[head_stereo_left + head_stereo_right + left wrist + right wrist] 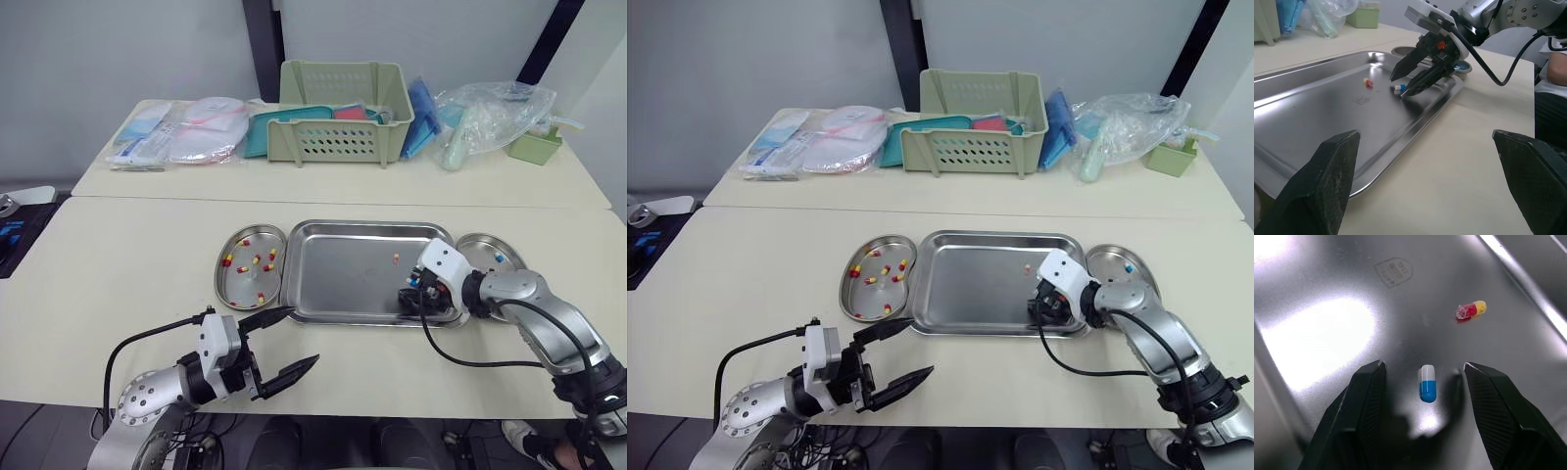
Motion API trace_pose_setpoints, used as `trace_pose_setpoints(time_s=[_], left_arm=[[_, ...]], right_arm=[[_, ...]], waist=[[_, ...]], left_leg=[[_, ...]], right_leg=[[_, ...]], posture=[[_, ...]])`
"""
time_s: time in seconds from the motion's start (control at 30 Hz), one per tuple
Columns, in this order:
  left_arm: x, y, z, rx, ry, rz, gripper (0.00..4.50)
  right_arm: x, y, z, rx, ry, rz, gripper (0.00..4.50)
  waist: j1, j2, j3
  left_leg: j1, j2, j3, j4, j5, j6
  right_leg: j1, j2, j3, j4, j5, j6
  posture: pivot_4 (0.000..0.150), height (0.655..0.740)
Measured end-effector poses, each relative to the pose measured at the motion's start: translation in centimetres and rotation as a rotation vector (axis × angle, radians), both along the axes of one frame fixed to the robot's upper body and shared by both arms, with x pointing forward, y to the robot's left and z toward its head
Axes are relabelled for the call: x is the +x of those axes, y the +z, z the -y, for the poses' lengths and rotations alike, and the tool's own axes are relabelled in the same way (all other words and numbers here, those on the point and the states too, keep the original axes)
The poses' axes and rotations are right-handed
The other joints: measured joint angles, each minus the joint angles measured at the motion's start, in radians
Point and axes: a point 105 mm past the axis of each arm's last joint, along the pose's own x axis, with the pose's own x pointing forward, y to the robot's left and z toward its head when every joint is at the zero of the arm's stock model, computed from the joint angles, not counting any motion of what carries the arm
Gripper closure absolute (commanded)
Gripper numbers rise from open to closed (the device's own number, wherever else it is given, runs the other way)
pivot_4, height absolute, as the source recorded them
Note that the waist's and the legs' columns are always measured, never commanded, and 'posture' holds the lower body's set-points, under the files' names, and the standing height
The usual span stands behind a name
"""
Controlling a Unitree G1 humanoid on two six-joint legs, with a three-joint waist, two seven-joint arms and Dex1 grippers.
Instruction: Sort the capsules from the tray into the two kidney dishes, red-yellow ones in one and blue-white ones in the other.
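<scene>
Tabletop (127, 284) | tray (343, 294) holds two: blue-white capsule (1428, 384) inside my spread right gripper (411, 297), red-yellow capsule (1471, 310) near | dish left of tray (240, 284): several red-yellow | dish right of tray (480, 253): one blue-white | left gripper (304, 335) spread, empty, near tray

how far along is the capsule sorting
Mostly done. Several red-yellow capsules lie in the left dish and a blue-white one in the right dish. In hand: the open right gripper straddles a blue-white capsule on the tray. To do: that one and a red-yellow capsule beside it.
</scene>
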Motion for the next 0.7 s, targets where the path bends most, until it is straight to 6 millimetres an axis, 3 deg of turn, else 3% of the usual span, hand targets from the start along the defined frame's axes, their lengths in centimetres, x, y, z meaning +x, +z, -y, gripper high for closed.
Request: trace_pose_setpoints(time_s=[0.33,0.57,0.7], left_arm=[[0.0,-0.1,0.0,0.012,0.002,0.001,0.0],[0.1,0.2,0.2,0.013,-0.014,0.012,0.0],[-0.2,0.4,0.6,-0.002,-0.057,0.016,0.0]], right_arm=[[-0.2,-0.1,-0.2,-0.014,0.002,-0.026,4.48],[-0.9,0.5,-0.8,-0.018,0.036,-0.009,4.48],[-1.8,2.6,-0.3,0.017,0.033,0.03,4.48]], waist=[[0.0,0.0,0.0],[0.0,0.0,0.0],[0.003,0.001,0.0]], left_leg=[[0.0,0.0,0.0,0.0,0.0,0.0],[0.0,0.0,0.0,0.0,0.0,0.0],[-0.001,0.0,0.0,0.0,0.0,0.0]], right_leg=[[0.0,0.0,0.0,0.0,0.0,0.0],[0.0,0.0,0.0,0.0,0.0,0.0],[0.0,0.0,0.0,0.0,0.0,0.0]], posture=[[0.15,0.74],[0.15,0.74],[0.15,0.74]])
